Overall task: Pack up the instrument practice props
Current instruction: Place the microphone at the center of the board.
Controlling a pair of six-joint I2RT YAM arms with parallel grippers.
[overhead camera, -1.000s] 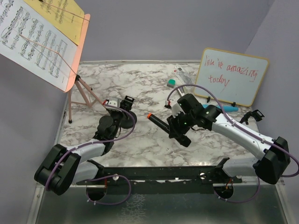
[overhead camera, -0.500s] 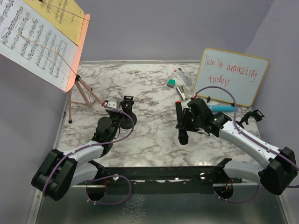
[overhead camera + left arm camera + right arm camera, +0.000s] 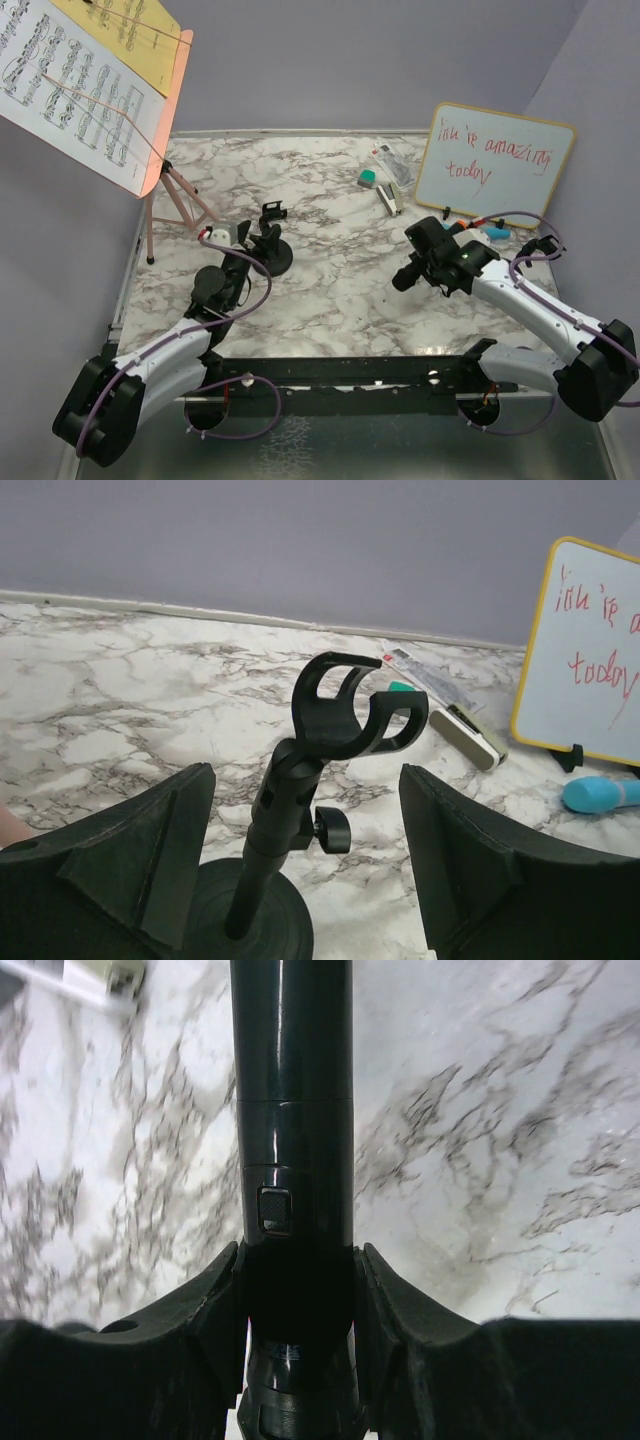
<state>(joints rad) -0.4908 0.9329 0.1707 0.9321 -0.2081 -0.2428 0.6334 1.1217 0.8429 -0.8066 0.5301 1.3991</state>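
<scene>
A black mic pole (image 3: 271, 238) with an empty clip stands on its round base left of centre. My left gripper (image 3: 252, 250) is open, its fingers on either side of the pole's stem (image 3: 262, 845) without touching it. My right gripper (image 3: 425, 265) is shut on the black microphone (image 3: 295, 1110), whose end (image 3: 401, 280) sticks out to the left, low over the table. The blue microphone (image 3: 494, 233) lies by the whiteboard. The pink music rack (image 3: 168, 95) with sheet-music pages (image 3: 70, 90) stands at the far left on tripod legs. A second pole's clip (image 3: 540, 245) shows at the right.
The wood-framed whiteboard (image 3: 496, 163) with red writing stands at the back right. A small stapler (image 3: 391, 201) and a green eraser (image 3: 368, 178) lie to the left of it. The tripod legs (image 3: 175, 205) spread just left of the mic pole.
My right gripper has carried the black microphone rightward toward the whiteboard, turning it as it went. My left gripper has opened and begun to draw back from the mic pole.
</scene>
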